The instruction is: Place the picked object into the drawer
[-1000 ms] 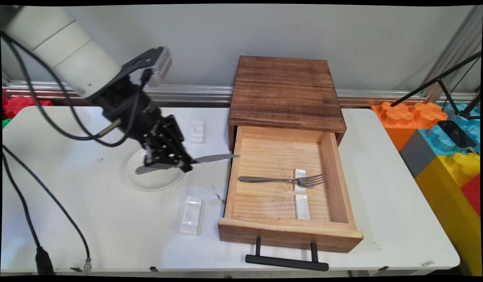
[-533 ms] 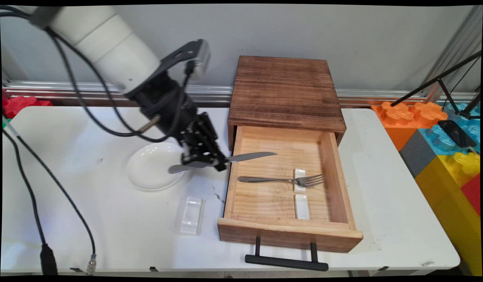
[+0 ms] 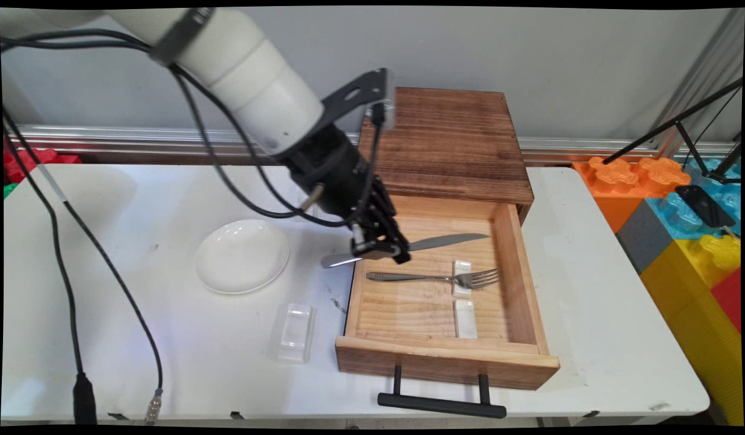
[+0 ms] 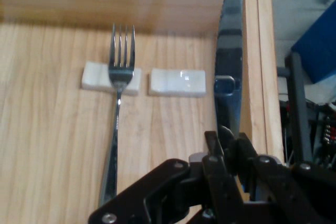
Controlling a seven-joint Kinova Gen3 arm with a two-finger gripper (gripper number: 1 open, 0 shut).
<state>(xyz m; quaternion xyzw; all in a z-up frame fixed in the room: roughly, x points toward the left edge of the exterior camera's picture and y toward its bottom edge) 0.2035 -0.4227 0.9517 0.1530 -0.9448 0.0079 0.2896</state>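
The hand (image 3: 381,248) is clamped on a table knife (image 3: 448,241), gripping it near the middle with the blade pointing toward 3 o'clock. Over the last second it has carried the knife from above the white plate (image 3: 241,256) across the bench (image 3: 167,338) to above the open wooden drawer (image 3: 445,356); only the handle end overhangs the drawer's 9 o'clock wall. Inside, a fork (image 3: 432,278) lies with its tines on one white rest (image 3: 462,268), and a second rest (image 3: 466,318) at 6 o'clock of it lies bare. The knife hangs above the drawer floor, parallel to the fork.
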